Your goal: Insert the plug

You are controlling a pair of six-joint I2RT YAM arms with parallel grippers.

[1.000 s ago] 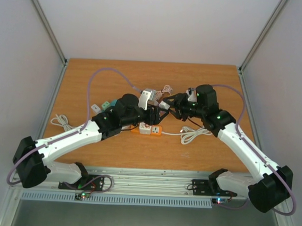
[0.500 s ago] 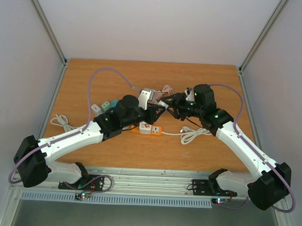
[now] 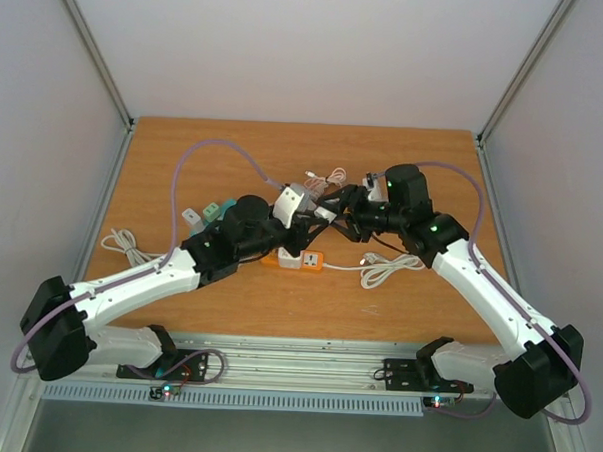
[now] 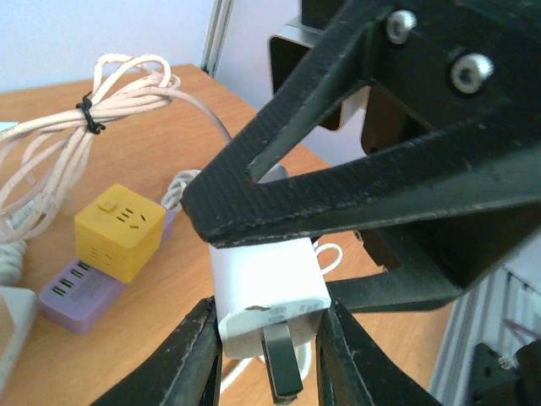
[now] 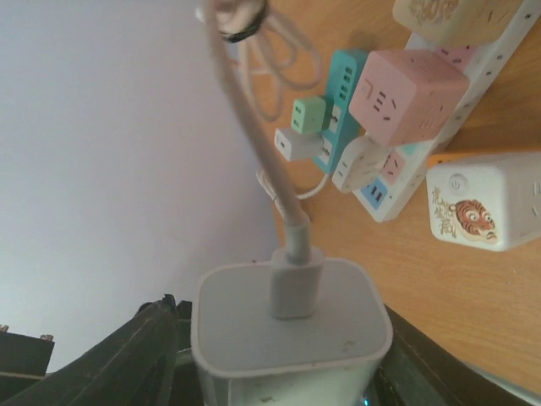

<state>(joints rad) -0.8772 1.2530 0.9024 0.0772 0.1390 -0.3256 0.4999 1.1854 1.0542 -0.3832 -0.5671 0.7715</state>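
The white plug point(image 4: 269, 283) hangs in the air above the middle of the table, its flat black pin point(image 4: 286, 370) pointing toward the left wrist camera. My left gripper point(image 4: 269, 342) is shut on the plug's sides near the pin end. My right gripper point(image 5: 287, 359) faces it from the other side. It stands open around the plug's cable end point(image 5: 292, 317), with a gap showing at one finger. From above, the two grippers point(image 3: 317, 219) point(image 3: 334, 209) meet nose to nose. The plug's pale cable point(image 5: 254, 127) leads to a tied bundle point(image 3: 324, 175). Below sits an orange power strip point(image 3: 292, 258).
A white strip carrying a pink cube point(image 5: 406, 93) and a teal strip point(image 5: 338, 110) lie under the arms. A yellow cube point(image 4: 118, 230) sits on a purple strip point(image 4: 80, 292). Loose white cables point(image 3: 121, 243) point(image 3: 385, 270) lie at left and right.
My left gripper has closed onto the plug. The right gripper's jaws have spread apart around it. Both wrists stayed nearly in place.
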